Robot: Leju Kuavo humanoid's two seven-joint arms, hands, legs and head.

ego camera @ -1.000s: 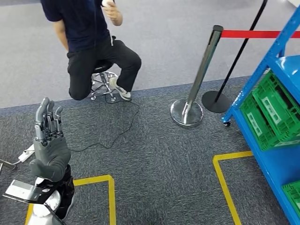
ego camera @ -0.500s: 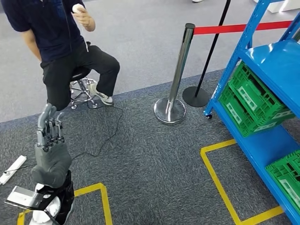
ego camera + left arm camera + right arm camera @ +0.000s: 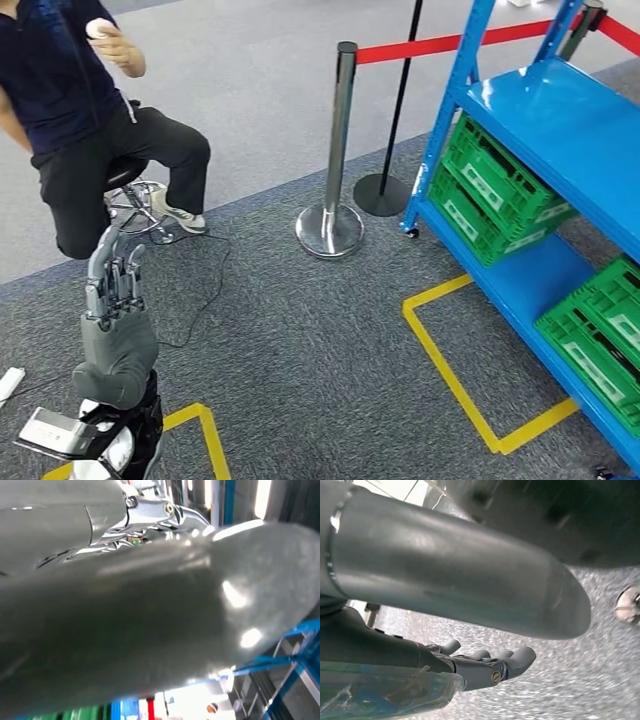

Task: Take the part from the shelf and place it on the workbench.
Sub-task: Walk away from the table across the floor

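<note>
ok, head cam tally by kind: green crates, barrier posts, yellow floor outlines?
green crates: 4 (two pairs, on the blue shelf)
barrier posts: 3 (one chrome, one black, one partly hidden behind the shelf)
yellow floor outlines: 2
total: 9

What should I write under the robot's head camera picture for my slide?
Robot's raised left hand faces a blue shelf of green crates, a person seated nearby.
</note>
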